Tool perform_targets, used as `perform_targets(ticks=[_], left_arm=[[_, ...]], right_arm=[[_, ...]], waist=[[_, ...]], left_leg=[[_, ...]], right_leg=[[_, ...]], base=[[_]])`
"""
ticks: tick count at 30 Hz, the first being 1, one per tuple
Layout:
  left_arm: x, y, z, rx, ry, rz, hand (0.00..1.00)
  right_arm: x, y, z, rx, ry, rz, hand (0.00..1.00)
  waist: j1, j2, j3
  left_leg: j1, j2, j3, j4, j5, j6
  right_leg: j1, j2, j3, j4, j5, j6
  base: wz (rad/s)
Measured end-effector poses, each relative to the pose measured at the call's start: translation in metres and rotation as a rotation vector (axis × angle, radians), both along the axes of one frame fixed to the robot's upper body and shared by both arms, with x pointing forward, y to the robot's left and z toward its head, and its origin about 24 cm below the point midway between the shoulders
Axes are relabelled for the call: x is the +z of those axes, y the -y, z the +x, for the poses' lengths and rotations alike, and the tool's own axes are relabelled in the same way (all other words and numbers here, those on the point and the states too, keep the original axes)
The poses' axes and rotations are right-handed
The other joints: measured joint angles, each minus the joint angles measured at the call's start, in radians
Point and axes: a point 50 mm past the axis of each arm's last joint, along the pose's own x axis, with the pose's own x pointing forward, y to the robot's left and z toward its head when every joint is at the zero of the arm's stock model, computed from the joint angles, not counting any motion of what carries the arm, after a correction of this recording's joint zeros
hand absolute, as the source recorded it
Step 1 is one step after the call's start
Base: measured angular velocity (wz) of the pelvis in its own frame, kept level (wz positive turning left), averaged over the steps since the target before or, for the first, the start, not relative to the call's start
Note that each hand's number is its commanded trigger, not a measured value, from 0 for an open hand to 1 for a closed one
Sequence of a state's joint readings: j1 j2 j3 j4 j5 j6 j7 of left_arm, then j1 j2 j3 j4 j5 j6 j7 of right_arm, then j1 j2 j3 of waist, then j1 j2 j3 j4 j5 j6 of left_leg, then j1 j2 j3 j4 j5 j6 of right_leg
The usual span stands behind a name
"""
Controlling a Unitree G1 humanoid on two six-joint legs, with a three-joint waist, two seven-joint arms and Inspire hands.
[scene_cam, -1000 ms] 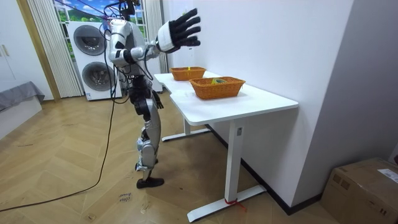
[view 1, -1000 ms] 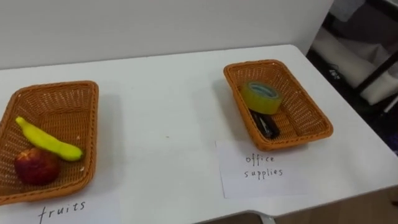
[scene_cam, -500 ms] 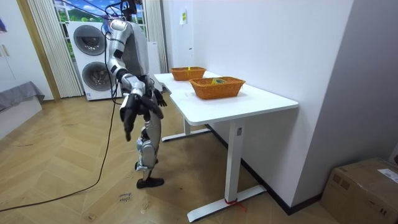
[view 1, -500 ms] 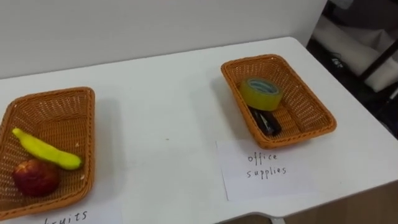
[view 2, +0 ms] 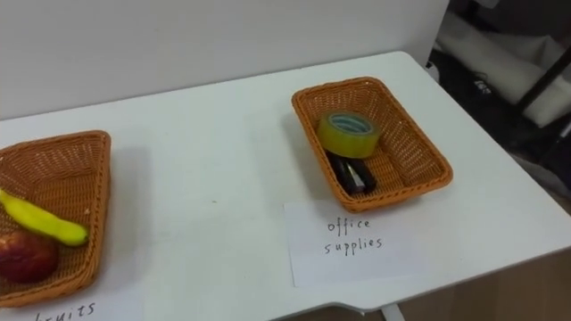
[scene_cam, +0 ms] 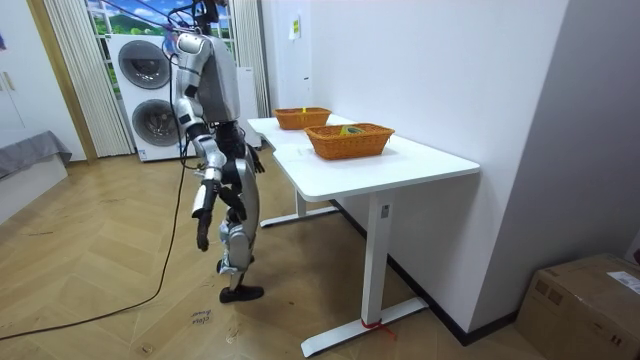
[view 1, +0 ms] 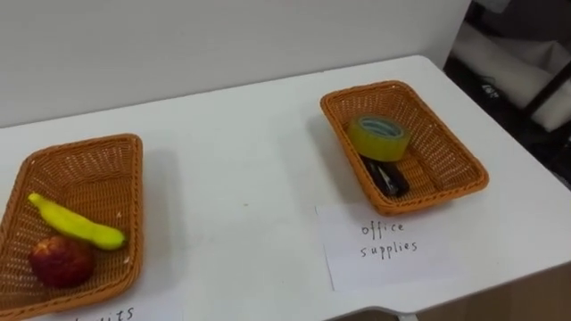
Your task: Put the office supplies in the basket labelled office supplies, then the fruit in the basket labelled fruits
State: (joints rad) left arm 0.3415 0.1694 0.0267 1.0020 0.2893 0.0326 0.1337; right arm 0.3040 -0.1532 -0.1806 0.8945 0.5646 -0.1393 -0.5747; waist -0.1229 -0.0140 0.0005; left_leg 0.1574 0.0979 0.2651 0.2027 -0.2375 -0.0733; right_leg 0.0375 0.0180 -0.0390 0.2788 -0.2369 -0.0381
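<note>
Fruit: a banana (view 1: 76,225) and a red fruit (view 1: 61,260) are found lying side by side, touching, in the fruit basket (view 1: 85,169) at the robot's left.
Office supplies: a tape roll (view 1: 379,136) and a dark item (view 1: 385,176), too indistinct to be identified, are found in the supplies basket (view 1: 446,152) at the robot's right; the roll lies against the far end of the dark item.
Labels: a sheet marked for office supplies (view 1: 388,245) is laid just in front of the right-hand basket; a second sheet (view 1: 107,314), cut off at the frame edge, is laid in front of the fruit basket.
Progress: no loose item is seen on the counter (view 1: 232,196) between or around the baskets, so the sorting is judged complete, or very nearly so, as far as can be seen.
Right hand: it is seen in the room view hanging low beside the leg (scene_cam: 203,237), well clear of the counter; the fingers are released, and nothing is seen to be carried.
Stance: the robot is placed upright at the long edge of the counter.
Surface: a white, plain counter on a metal frame, set against a white wall (view 1: 178,36); the two baskets are set well apart.
Room: a wooden floor (scene_cam: 120,300), two stacked washing machines (scene_cam: 145,95) behind the robot, a curtain (scene_cam: 70,70) beside them and a cardboard box (scene_cam: 590,300) in the near corner are noted.
</note>
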Motion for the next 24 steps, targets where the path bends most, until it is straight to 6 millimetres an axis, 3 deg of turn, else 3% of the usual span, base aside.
perform_targets(ticks=[5, 10, 12, 18, 24], left_arm=[[-0.001, 0.001, 0.004, -0.009, -0.003, -0.014, 0.00], [-0.002, 0.004, 0.007, -0.030, -0.022, -0.030, 0.00], [-0.003, 0.006, 0.011, -0.049, -0.024, -0.040, 0.00], [-0.004, 0.009, 0.015, -0.102, -0.051, -0.071, 0.00], [-0.005, 0.011, 0.017, -0.117, -0.074, -0.091, 0.00]], right_arm=[[-0.015, -0.022, 0.001, 0.362, -0.094, 0.151, 0.00], [-0.022, -0.047, 0.019, 0.769, -0.161, 0.263, 0.00], [-0.025, -0.055, 0.030, 0.923, -0.203, 0.290, 0.00], [-0.025, -0.058, 0.044, 1.070, -0.244, 0.287, 0.00], [-0.026, -0.059, 0.043, 1.098, -0.258, 0.297, 0.00]], waist=[[0.038, 0.003, 0.0008], [0.076, 0.004, 0.0012], [0.084, 0.003, 0.0026], [0.109, -0.001, 0.0037], [0.128, -0.006, 0.0046]], left_leg=[[0.000, -0.001, -0.005, 0.001, 0.000, 0.000], [-0.002, -0.003, -0.008, 0.000, 0.000, 0.000], [-0.005, -0.005, -0.028, 0.001, 0.000, 0.000], [-0.011, -0.009, -0.053, 0.002, -0.001, 0.001], [-0.015, -0.010, -0.077, 0.002, -0.001, 0.001]], right_leg=[[0.000, 0.000, 0.003, -0.003, 0.000, 0.001], [0.002, -0.001, 0.001, -0.006, 0.001, 0.002], [0.016, -0.004, -0.017, -0.024, 0.005, 0.004], [0.035, -0.012, -0.047, -0.047, 0.008, 0.007], [0.049, -0.013, -0.068, -0.064, 0.008, 0.007]], base=[[-0.04], [0.03], [0.22], [0.16], [0.10]])
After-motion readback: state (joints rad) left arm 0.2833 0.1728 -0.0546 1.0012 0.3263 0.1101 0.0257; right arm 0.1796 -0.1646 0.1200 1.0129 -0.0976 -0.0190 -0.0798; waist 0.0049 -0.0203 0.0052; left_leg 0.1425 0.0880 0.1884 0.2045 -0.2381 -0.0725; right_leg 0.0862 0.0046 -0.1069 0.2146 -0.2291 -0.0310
